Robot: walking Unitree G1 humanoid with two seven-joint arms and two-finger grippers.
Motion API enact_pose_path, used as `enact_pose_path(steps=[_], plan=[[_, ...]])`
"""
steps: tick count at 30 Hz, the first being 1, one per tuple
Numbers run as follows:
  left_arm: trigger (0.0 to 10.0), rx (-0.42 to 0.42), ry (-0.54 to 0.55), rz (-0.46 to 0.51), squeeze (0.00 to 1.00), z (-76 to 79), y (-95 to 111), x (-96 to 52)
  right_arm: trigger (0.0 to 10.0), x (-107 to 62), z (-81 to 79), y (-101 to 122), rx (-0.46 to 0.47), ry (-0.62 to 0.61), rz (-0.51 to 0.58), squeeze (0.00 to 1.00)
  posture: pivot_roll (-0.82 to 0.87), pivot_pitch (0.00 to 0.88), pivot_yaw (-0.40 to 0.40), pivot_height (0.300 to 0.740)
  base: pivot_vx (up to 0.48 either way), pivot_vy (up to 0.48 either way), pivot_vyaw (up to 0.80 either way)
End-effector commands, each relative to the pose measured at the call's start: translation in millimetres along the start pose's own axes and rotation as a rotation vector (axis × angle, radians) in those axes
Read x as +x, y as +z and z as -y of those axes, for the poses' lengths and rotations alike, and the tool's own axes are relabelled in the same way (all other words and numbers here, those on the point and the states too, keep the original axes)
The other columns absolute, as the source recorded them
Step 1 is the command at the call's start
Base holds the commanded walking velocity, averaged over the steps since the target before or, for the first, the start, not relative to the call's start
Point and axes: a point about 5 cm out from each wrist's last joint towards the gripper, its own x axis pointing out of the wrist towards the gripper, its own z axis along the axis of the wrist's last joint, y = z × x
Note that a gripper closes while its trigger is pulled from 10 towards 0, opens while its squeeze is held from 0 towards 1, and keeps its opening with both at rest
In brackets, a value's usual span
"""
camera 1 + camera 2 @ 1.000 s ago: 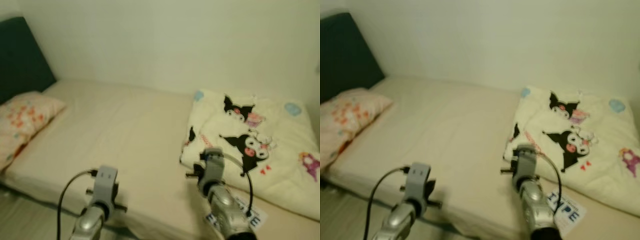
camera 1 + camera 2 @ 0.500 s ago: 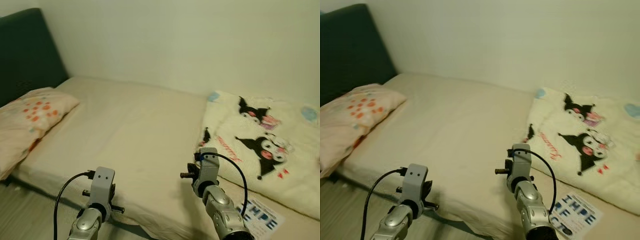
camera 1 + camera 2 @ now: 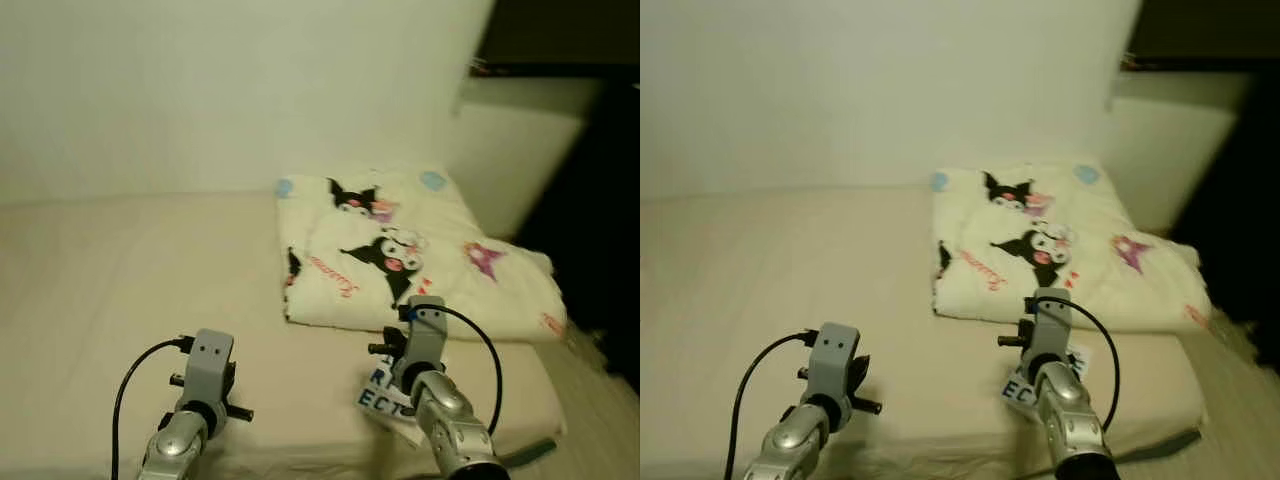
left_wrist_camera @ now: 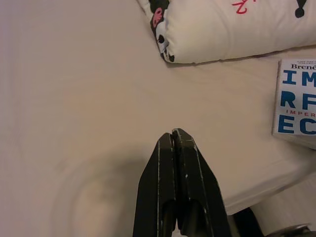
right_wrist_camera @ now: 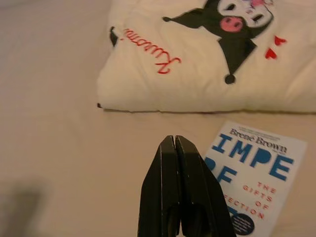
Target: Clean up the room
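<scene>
While both grippers press together empty | one book (image 5: 256,173) | one folded blanket (image 3: 400,250) | one bed (image 3: 130,270)

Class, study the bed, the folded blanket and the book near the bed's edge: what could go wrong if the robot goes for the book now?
1. The book lies near the edge of the bed; a nudge might push it off.
2. The right gripper is shut, so it must open before grasping.
3. The folded blanket lies close beside the book and might snag.
</scene>
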Motion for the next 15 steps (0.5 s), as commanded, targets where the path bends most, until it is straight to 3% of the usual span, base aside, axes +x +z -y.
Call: enact_pose_path(steps=[1, 9, 15], plan=[[10.0, -0.01, 0.012, -0.016, 0.0, -1.5, -6.5, -2.7, 10.0, -0.1, -0.3, -0.7, -0.002, 0.008, -0.006, 0.0, -0.05, 0.085, 0.028, 0.74, 0.0, 0.0, -0.8], [10.0, -0.037, 0.039, 0.008, 0.0, -4.0, -3.3, -3.2, 10.0, 0.5, -1.3, 2.9, -0.016, 0.016, 0.014, 0.0, -0.06, 0.085, 0.029, 0.74, 0.0, 0.0, 0.0], [10.0, -0.042, 0.044, 0.002, 0.0, -4.4, -3.3, -3.0, 10.0, 0.8, -1.2, 3.8, -0.015, 0.018, 0.019, 0.0, -0.06, 0.086, 0.031, 0.74, 0.0, -0.48, 0.0]])
